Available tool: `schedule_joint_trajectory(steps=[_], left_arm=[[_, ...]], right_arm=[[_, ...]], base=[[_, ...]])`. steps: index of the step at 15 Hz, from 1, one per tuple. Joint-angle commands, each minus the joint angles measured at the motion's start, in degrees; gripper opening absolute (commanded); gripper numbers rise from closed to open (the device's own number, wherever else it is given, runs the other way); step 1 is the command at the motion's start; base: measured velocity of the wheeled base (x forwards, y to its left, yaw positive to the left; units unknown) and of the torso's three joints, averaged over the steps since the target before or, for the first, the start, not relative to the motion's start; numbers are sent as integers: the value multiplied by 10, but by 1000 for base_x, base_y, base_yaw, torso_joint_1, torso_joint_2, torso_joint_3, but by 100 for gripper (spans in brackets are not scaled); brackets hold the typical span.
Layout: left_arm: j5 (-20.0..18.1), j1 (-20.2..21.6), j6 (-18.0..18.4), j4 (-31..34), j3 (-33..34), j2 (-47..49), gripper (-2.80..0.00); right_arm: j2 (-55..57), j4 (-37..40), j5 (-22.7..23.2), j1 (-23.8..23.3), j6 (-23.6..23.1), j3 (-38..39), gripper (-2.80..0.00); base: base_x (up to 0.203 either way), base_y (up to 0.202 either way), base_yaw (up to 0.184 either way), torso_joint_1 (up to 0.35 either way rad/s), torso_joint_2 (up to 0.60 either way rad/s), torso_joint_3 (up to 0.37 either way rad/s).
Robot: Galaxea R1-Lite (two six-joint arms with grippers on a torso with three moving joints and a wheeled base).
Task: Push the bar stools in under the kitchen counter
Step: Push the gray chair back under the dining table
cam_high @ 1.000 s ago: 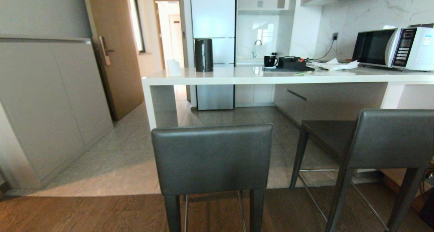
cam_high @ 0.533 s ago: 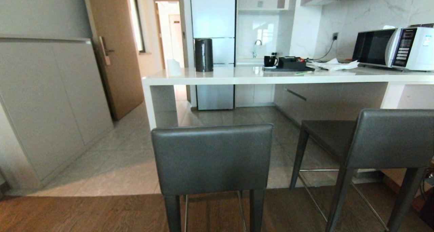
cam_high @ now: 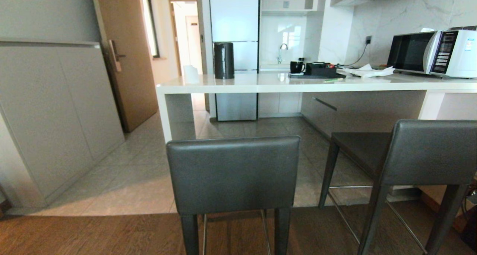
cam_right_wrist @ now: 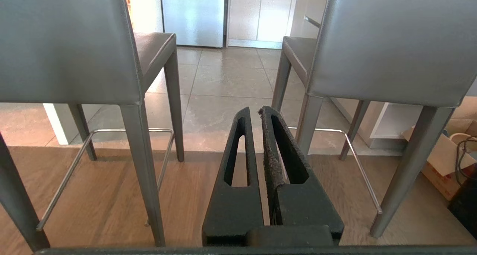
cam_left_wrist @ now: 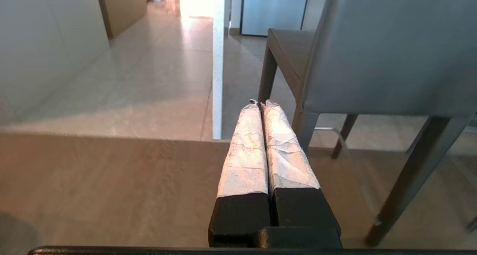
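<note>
Grey leather backs of two bar stools face the robot: the left stool [cam_high: 233, 173] and the right stool [cam_high: 428, 154] both stand out from the kitchen counter [cam_high: 298, 84], on the edge of the wood floor [cam_high: 93, 234]. Low behind them, the left gripper [cam_left_wrist: 261, 104] is closed and empty; the right gripper [cam_right_wrist: 255, 111] is closed too, holding nothing.

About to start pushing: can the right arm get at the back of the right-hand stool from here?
Probably yes. The right gripper, shut, points into the gap between the two stools, with the right stool's backrest just beside it and only bare floor between.
</note>
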Motion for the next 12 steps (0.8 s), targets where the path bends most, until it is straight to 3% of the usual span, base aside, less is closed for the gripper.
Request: schedule_joint_trajectory(steps=[1,4,7,12], left_arm=[[2,0,3,2,-1,0,-280],[-30,0,52,6,-3,1,-280],[-4,-1,20,6,-1,0,-280],[-2,0,11,4,0,0,-280]], right_arm=[[0,0,-2,0,1,0,-280],[0,-3,-3,0,2,1,-280],[0,-3,-2,0,2,1,-280],[0,-3,-2,0,2,1,-280]], base=[[0,0,0,0,0,0],[0,0,0,0,0,0],[0,0,0,0,0,0],[0,0,0,0,0,0]])
